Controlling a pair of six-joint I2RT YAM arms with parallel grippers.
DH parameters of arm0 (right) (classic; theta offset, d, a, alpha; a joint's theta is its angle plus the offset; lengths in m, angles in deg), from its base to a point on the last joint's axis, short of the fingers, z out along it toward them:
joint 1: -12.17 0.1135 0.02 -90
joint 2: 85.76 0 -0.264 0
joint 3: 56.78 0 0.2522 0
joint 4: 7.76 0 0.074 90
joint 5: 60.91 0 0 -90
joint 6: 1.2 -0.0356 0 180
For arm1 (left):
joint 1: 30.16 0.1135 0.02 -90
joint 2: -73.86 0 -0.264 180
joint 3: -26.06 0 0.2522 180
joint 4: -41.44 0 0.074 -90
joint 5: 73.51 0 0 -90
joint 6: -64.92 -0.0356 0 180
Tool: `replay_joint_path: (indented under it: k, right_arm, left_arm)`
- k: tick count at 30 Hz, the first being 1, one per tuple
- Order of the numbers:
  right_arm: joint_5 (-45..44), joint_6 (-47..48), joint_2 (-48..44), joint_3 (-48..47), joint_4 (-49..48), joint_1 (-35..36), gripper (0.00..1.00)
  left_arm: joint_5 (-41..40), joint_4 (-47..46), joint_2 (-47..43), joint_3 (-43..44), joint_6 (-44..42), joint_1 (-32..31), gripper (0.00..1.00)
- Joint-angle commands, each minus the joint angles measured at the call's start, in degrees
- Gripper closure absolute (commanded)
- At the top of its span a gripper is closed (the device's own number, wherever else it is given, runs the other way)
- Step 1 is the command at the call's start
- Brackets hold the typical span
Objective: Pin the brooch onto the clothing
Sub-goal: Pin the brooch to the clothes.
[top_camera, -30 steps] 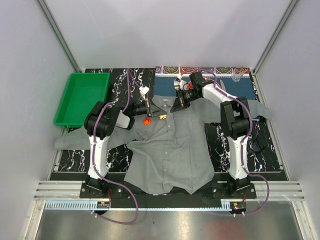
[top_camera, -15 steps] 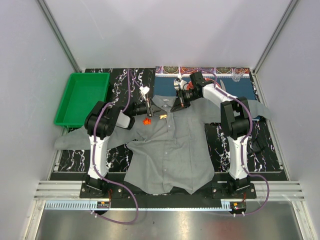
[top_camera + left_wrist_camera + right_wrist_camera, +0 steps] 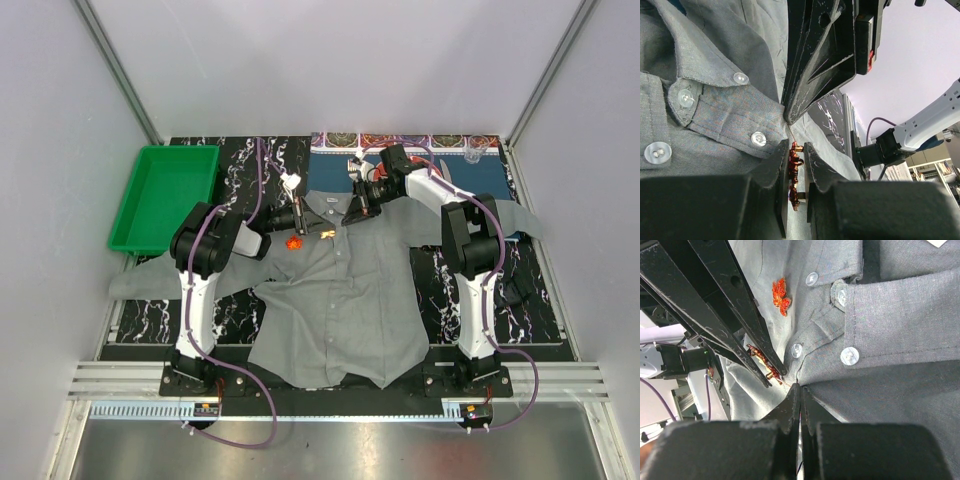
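Overhead: grey shirt (image 3: 340,300) spread flat at frame centre on black marbled table (image 3: 230,160), collar toward the top. Both arms meet at the collar.

Left gripper (image 3: 796,150): fingers close together, pinching a red-and-gold brooch (image 3: 795,172) edge-on. Its thin pin points up at the button placket, bottom centre of the left wrist view.

Right gripper (image 3: 799,388): fingers pressed together on a fold of shirt just beside the placket buttons, near the brooch.

Orange leaf-shaped ornament (image 3: 780,296) lies on the shirt, upper left of the right wrist view, apart from both claws.

Pale tag (image 3: 936,242) at the upper right corner is cut off by the frame, nothing readable.

Green tray (image 3: 165,195) upper left, blue placemat (image 3: 480,180) upper right.
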Motion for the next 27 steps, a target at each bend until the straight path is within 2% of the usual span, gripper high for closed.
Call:
replay_joint_path:
  k: [1, 18, 19, 20, 27]
  right_arm:
    - [6.86, -2.14, -5.32, 0.04, -1.24, 2.26, 1.00]
    - [6.68, -2.22, -5.58, 0.31, -1.50, 2.26, 1.00]
    - [6.16, -2.22, -5.41, 0.39, -1.59, 2.26, 1.00]
    - [5.72, -2.14, -5.41, 0.39, -1.59, 2.26, 1.00]
    - [3.60, -2.66, -4.70, 0.04, -1.24, 1.65, 1.00]
  left_arm:
    - [-2.35, -6.25, 0.86, 1.92, -3.38, -1.84, 1.00]
    - [-2.18, -7.30, 1.74, 1.83, -2.50, -2.37, 1.00]
    - [-2.00, -7.39, 1.74, 1.83, -2.24, -2.29, 0.96]
    - [-2.00, -7.39, 1.65, 1.83, -1.98, -2.20, 0.87]
    - [-2.09, -8.62, -0.10, -0.28, -1.36, -1.41, 0.67]
